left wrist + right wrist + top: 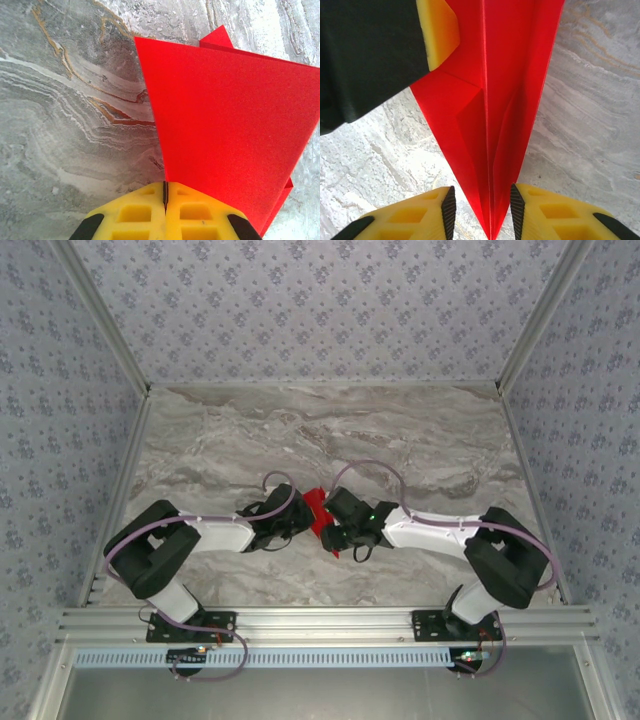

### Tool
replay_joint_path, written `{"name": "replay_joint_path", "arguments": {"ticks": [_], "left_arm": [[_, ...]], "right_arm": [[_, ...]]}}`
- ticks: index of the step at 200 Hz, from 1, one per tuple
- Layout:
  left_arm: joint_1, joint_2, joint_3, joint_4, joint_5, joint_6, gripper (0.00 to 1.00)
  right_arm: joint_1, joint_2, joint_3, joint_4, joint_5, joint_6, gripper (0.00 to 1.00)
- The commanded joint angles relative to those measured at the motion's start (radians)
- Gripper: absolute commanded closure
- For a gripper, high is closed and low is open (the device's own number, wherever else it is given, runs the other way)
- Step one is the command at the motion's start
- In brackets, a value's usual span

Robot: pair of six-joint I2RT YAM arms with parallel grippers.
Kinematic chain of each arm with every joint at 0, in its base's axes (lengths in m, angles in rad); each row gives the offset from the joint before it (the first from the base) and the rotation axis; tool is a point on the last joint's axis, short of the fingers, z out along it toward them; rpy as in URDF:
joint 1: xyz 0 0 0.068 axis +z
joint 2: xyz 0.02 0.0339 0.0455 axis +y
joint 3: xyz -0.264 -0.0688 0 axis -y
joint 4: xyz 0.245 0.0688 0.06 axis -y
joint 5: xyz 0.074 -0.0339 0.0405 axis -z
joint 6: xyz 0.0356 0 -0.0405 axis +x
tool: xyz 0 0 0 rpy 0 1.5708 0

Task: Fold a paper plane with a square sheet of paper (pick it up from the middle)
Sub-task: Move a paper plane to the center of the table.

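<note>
The red sheet of paper is folded into a narrow, creased paper plane (318,512), held up over the middle of the marble table (420,440) between the two grippers. My left gripper (165,186) is shut on one edge of the paper (230,125), whose flat layer spreads up and to the right. In the right wrist view the plane (490,100) points toward the camera, its tip between the fingers of my right gripper (482,200). Those fingers stand open, with a gap on each side of the paper. The left gripper's yellow finger (437,30) clamps the plane's far edge.
Both arms reach inward from the near edge and meet at the table's centre, the left gripper (298,523) and the right gripper (342,536) almost touching. Patterned walls (320,300) close the table on three sides. An aluminium rail (320,625) runs along the near edge.
</note>
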Motion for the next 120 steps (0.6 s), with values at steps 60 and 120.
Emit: {"name": "replay_joint_path", "arguments": {"ticks": [60,120], "left_arm": [[0.006,-0.004,0.009,0.009,0.014,-0.009,1.00],[0.005,-0.007,0.007,0.009,0.014,-0.011,1.00]], "right_arm": [[0.000,0.077,0.045,-0.004,0.009,0.000,0.67],[-0.003,0.039,0.055,-0.025,0.064,0.009,0.68]]}}
